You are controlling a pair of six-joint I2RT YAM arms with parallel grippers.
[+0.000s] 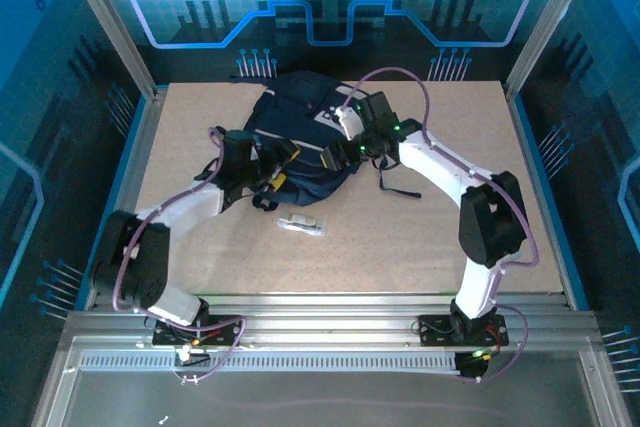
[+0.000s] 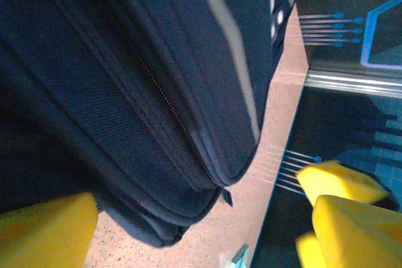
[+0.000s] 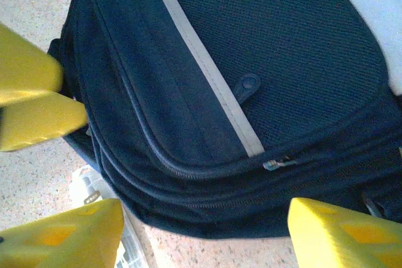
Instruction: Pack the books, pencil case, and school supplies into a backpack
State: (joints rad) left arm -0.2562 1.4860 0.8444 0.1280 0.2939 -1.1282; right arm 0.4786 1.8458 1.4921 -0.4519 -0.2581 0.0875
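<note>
Hovering at backpack [image 1: 295, 107], left tool [image 1: 270, 175], right tool [image 1: 337, 154] both spread apart (nothing held); pencil case [image 1: 300, 224] unpacked on desk [image 1: 420, 237] in front of them.

One backpack [image 1: 300, 122], one pencil case [image 1: 302, 227] — plus left gripper [image 1: 275, 173] and right gripper [image 1: 338, 153].

Seen from above, the 8 and 3 o'clock edges of the backpack [image 1: 297, 112] are covered by the left tool [image 1: 284, 169] and the right tool [image 1: 335, 155], and their fingertips merge with the dark fabric. On the table [image 1: 420, 237], a pale item [image 1: 300, 224] at 6 o'clock from the backpack is too small to identify.

In the left wrist view the backpack runs off at 9 and 12 o'clock. Its pale stripe [image 2: 229, 48] is blurred, and the yellow fingers [image 2: 44, 233] are cut by the bottom edge.

In the right wrist view a clear pouch [image 3: 91, 186] at 7 o'clock is half hidden by the backpack's edge and a finger. Two yellow wedges [image 3: 31, 98] at 9 o'clock are cut off, and their owner is unclear.
</note>
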